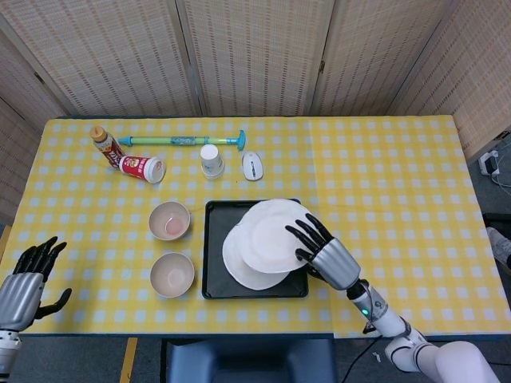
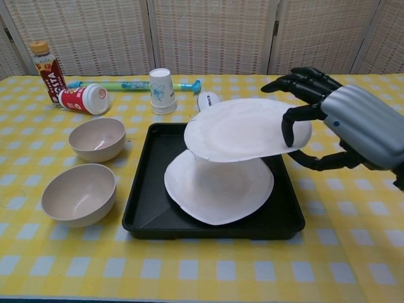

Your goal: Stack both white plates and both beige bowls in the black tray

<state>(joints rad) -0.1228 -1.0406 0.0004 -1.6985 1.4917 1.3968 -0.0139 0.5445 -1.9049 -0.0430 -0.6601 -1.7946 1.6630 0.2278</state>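
Left hand (image 1: 28, 279) idle at table edge, fingers apart, holding nothing. Two beige bowls (image 2: 96, 139) on table left of black tray (image 2: 147, 208). First plate (image 2: 218, 192) in tray; second plate (image 2: 243, 129) held above it, pinched at rim by right hand (image 2: 344, 123). Risk: thin rim grip slips, plate lands tilted on tray wall. Bottle (image 2: 48, 64) label reads "TTA"; rest unreadable.

Black rectangular plastic tray (image 2: 141, 202) sits mid-table with one round white plate (image 2: 218, 189) flat in it; second round white plate (image 2: 243, 129) is above it, off the tray, held at its right edge by the right hand (image 2: 341, 123). Two round beige bowls left of the tray, near bowl (image 2: 79, 194) in front of far bowl (image 2: 96, 139).
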